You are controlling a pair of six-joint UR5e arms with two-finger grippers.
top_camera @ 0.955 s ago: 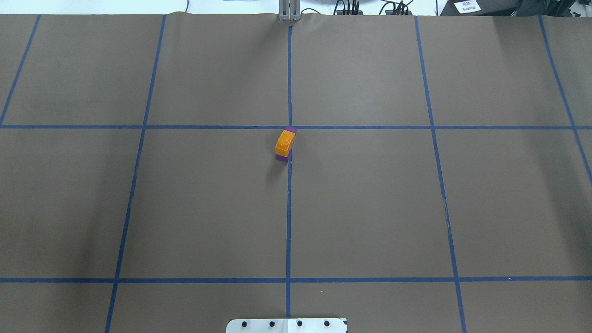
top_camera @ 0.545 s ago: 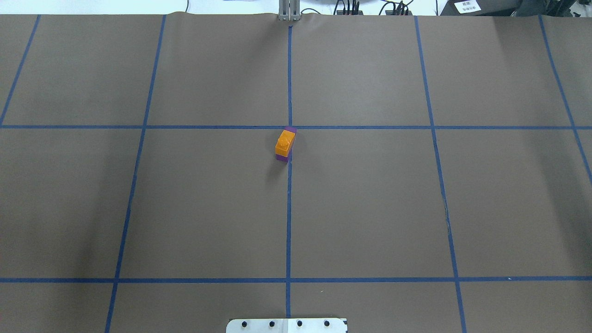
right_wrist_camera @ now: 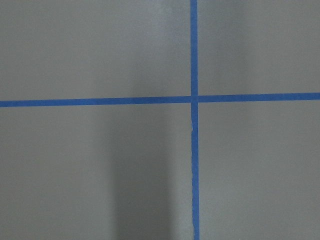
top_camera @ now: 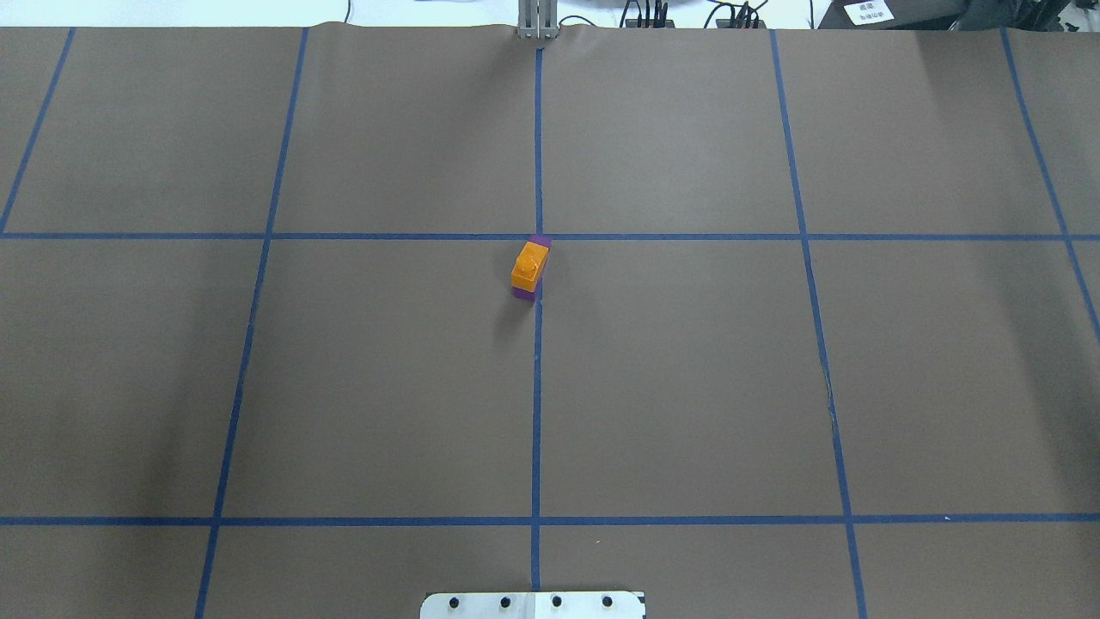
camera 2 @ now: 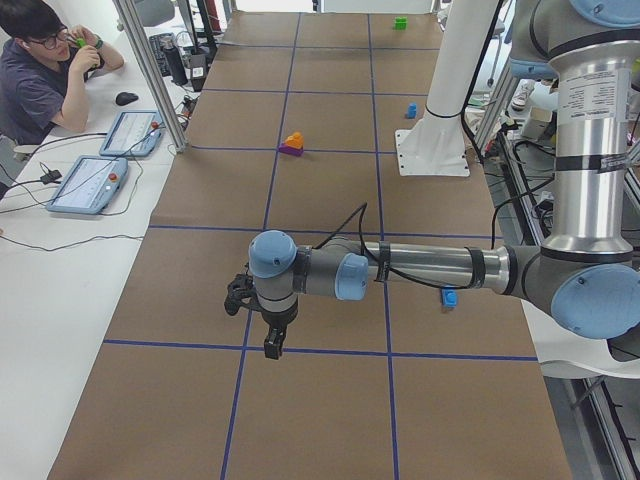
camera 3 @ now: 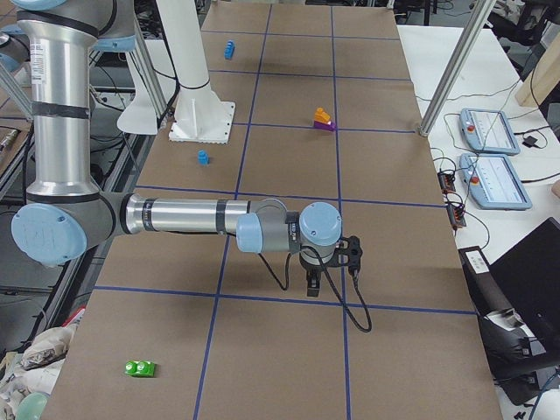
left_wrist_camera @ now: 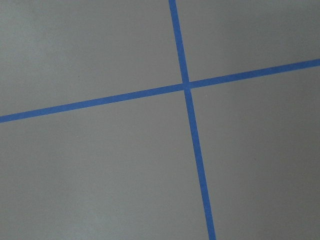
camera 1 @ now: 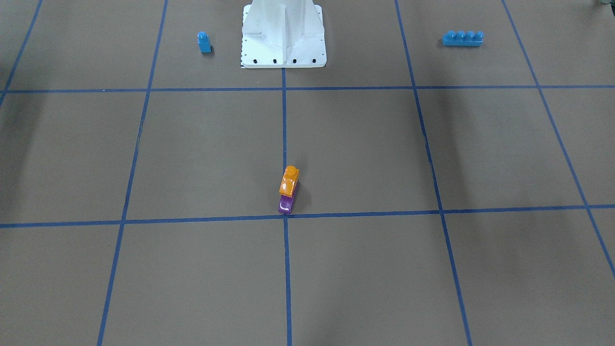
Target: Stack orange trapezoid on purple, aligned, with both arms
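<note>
The orange trapezoid sits on the purple at the table's middle. The left fingers and the right fingers hang well apart from it, and I cannot tell how open they are.

We see the small glossy orange plastic brick sitting on the purple sloped brick, well apart from the right arm's black gripper.

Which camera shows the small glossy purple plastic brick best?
Front-facing view: the purple brick shows its near side below the glossy orange plastic brick. Overhead, only slivers show; side views, tiny; wrist cameras, nothing.
</note>
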